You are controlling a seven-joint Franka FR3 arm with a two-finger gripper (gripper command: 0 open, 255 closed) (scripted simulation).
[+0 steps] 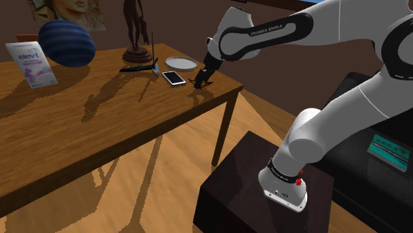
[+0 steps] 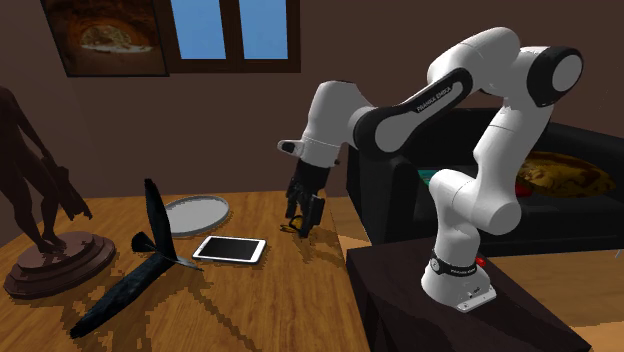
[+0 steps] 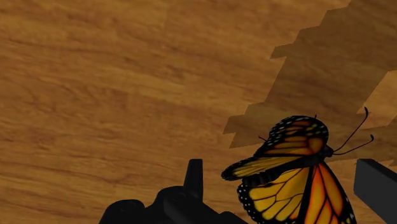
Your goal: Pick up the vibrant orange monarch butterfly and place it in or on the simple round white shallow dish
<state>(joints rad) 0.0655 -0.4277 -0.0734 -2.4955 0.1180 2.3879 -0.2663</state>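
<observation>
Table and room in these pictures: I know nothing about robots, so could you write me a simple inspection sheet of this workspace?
Surface: wooden table, crossed by shadows.
Job's things: orange butterfly lies on the table near its corner; white dish sits empty beside the phone.
Clutter: phone, black model plane, statue, blue ball, box.
Grippers: tool open, low over the table, one finger on each side of the butterfly.
Cables: nothing seen.
Surroundings: wood floor, window, framed picture, dark sofa behind the stand.
</observation>
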